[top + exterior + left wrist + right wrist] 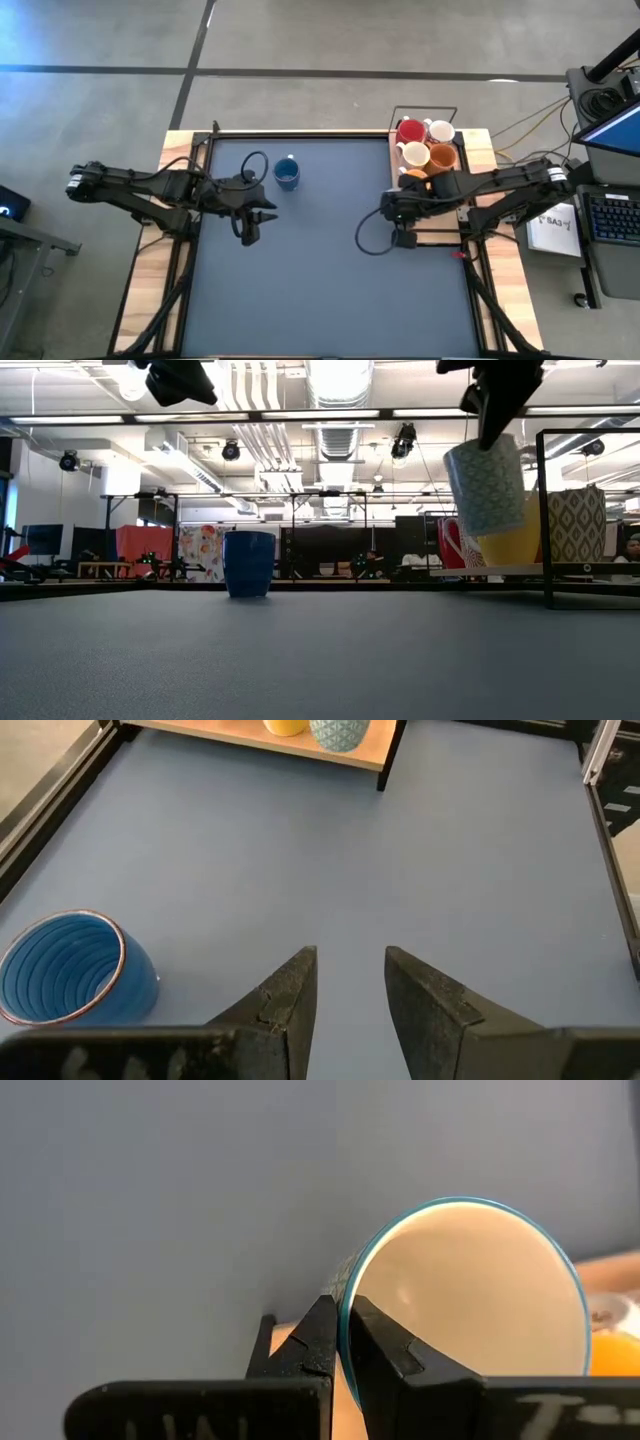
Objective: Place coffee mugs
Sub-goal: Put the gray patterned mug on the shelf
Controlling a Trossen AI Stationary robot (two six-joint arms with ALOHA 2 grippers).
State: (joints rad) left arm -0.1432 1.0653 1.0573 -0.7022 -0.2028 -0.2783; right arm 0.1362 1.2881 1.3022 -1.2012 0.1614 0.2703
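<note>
Pinching the rim of a patterned mug (487,485), the right gripper (343,1342) held it in the air, tilted, near the right edge of the dark table mat (320,290); one finger was inside the cup and one outside, probably because the rim gives a thin, firm place to grip. The mug hung clear above the surface, just beside the wooden tray (437,236), where a red mug (409,131), white mugs (441,131) and an orange mug (444,156) waited close together. The blue mug (287,174) stood upright on the far left part of the mat. The left gripper (250,232) hovered near it with its jaws spread and nothing between them. Between the blue mug and the tray the mat lay open, so I judge there was wide room to lower the carried mug without touching anything.
</note>
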